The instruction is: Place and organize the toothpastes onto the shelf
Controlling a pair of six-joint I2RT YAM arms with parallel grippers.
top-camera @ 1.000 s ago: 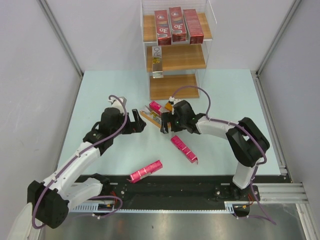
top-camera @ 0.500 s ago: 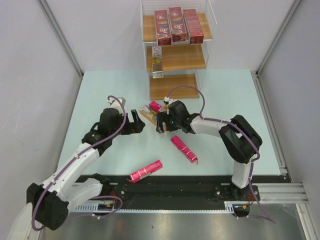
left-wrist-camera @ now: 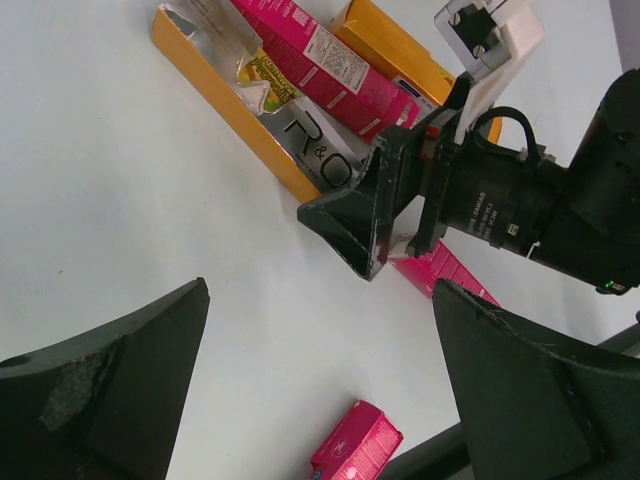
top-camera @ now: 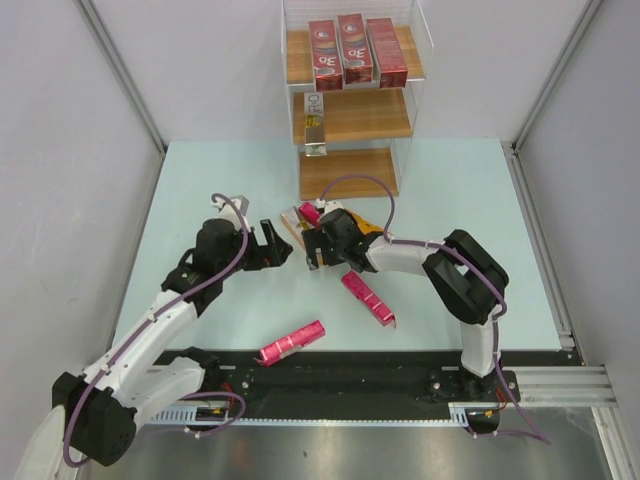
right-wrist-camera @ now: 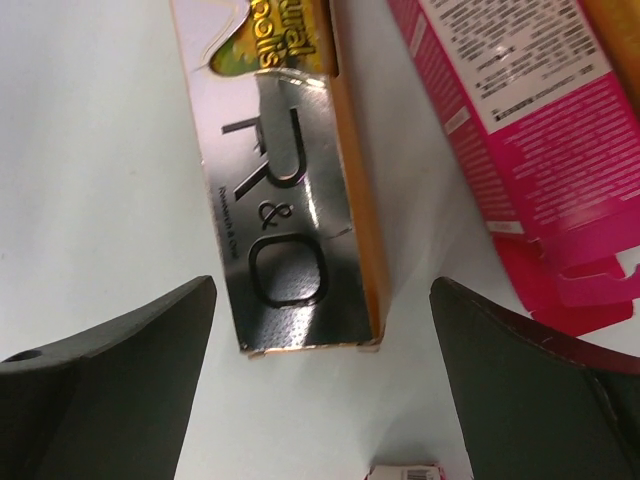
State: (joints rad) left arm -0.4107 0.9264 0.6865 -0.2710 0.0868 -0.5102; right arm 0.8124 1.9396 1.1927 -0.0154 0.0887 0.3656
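Two pincers stood released, jaws spread wide and holding nothing. The right gripper (right-wrist-camera: 322,290) hung over one end of a silver carton (right-wrist-camera: 285,230) with orange sides and embossed lettering, and the left gripper (top-camera: 277,245) faced it from just left. Three glossy pink cartons (top-camera: 367,297) lay on the table (top-camera: 450,200), one beside the silver carton and two nearer. One orange carton (left-wrist-camera: 400,60) lay just beyond. Far off, the shelf (top-camera: 350,172), wooden boards inside clear walls, carried three red cartons (top-camera: 355,50) on top and one carton lying flat on the middle board. The table was matte pale green, with grey walls (top-camera: 80,150) around it.
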